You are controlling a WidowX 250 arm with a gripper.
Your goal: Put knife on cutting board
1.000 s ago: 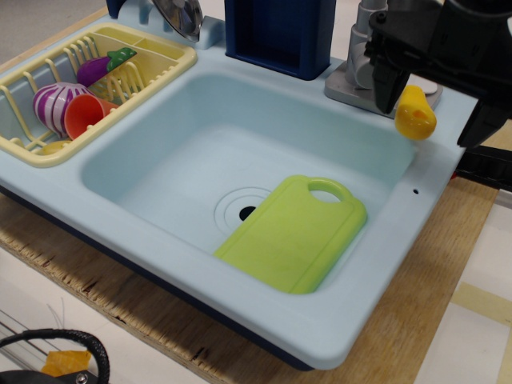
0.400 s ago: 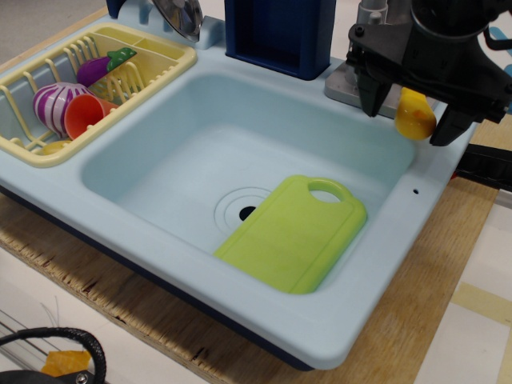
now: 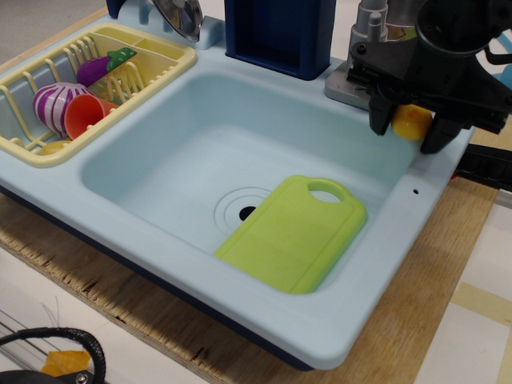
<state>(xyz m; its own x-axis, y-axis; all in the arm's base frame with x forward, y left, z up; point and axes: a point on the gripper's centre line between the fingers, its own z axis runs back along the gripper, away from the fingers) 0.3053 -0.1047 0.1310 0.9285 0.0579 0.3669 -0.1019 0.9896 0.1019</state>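
Since a moment ago, the claw [image 3: 406, 130] has dropped lower, its open fingers now on both sides of the knife [image 3: 410, 122] on the sink's back right rim. Only the yellow handle shows — which way it points is hidden. The cutting board [image 3: 294, 234] lies in the sink, handle hole toward the back right.

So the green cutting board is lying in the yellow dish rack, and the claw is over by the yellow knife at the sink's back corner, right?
Not quite: the cutting board lies in the sink, beside the drain, as the observation.image view shows. The rest holds: the gripper is at the knife.
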